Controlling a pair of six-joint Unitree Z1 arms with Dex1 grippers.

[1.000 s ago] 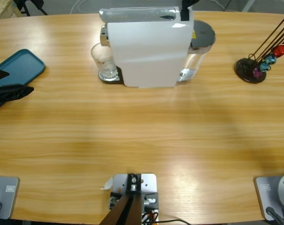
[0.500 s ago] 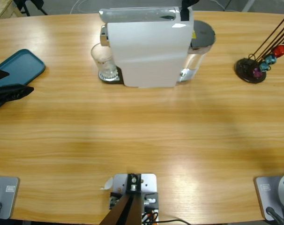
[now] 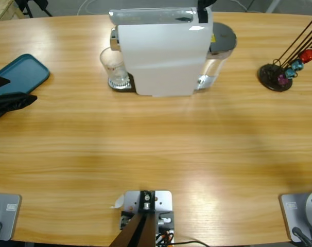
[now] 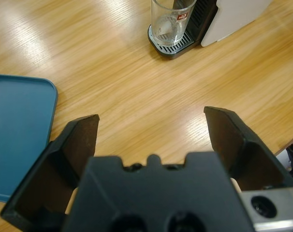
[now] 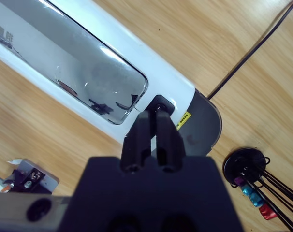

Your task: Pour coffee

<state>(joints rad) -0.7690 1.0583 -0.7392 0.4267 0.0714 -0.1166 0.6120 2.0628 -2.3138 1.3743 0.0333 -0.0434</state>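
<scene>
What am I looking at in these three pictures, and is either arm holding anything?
Two robot arms work at a long wooden table. One picture looks down from a fixed camera above; the other two come from cameras on each arm's wrist, looking along its black jaws.

On the table stand a white coffee machine, an empty glass on its drip tray, a blue tray at the left and a capsule rack at the right.

The left gripper hangs over the table beside the blue tray, jaws wide open, holding nothing. The right gripper is above the coffee machine, jaws closed together, pointing at the back end of its top.
</scene>
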